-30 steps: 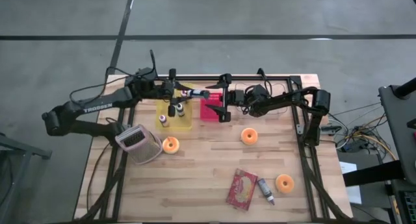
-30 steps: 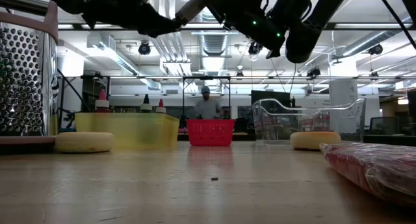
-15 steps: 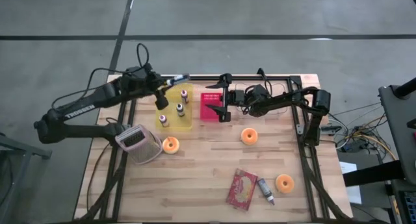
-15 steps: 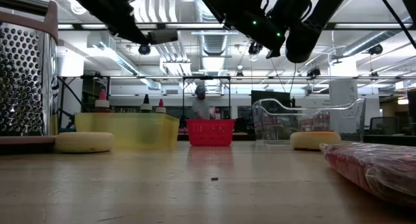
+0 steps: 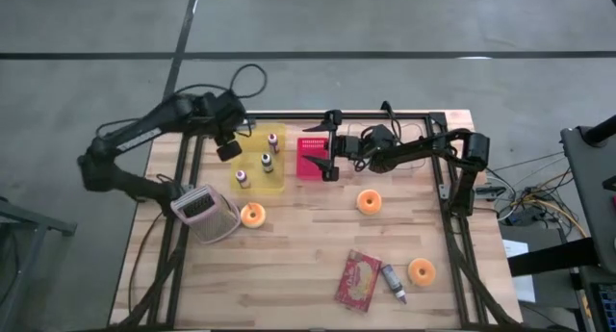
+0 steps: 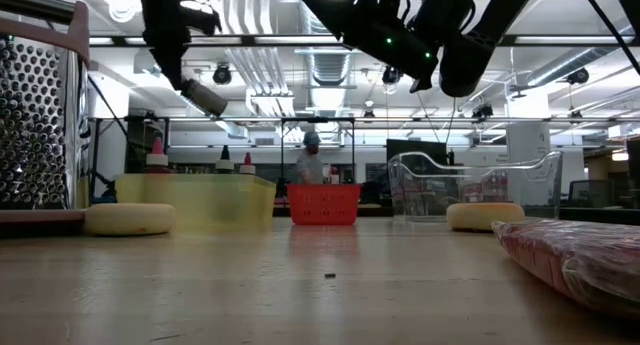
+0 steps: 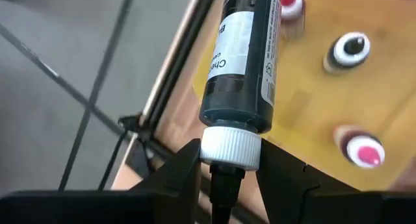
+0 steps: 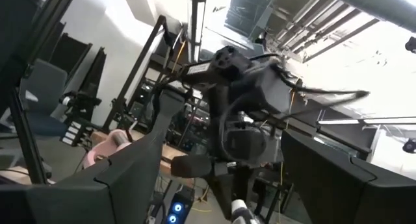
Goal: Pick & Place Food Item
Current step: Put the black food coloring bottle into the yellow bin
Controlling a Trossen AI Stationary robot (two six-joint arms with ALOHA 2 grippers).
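A dark bottle (image 7: 244, 55) with a white label and a white cap hangs from my left gripper (image 7: 229, 169), which is shut on it. That gripper (image 5: 231, 149) points down above the left edge of the yellow tray (image 5: 260, 173). In the low view the bottle (image 6: 205, 95) slants down, high above the tray. Three small bottles (image 5: 267, 162) stand upright in the tray. My right gripper (image 5: 318, 151) stands open above the red basket (image 5: 310, 164), its fingers wide apart and tilted upward, holding nothing. My left gripper pinches the bottle's white cap (image 7: 229, 146) between its two fingers (image 7: 185, 169), one on each side of the cap. The fingers come from above, slanting down, in line with the bottle. The bottle hangs below them, bottom end down, tilted and clear of the tray.
A metal grater (image 5: 204, 212) stands at the left. Orange rings (image 5: 252, 215) (image 5: 368, 202) (image 5: 421, 270), a red packet (image 5: 358, 279) and a small tube (image 5: 393, 282) lie on the wooden table. A clear tub (image 6: 470, 185) shows at the back right. A person (image 6: 312, 160) stands beyond the table.
My left gripper has swung from beside the red basket toward the table's left edge and sunk a little, tipping from level to pointing down. The bottle has gone with it, from lying level toward my right gripper to hanging slanted above the tray's left edge.
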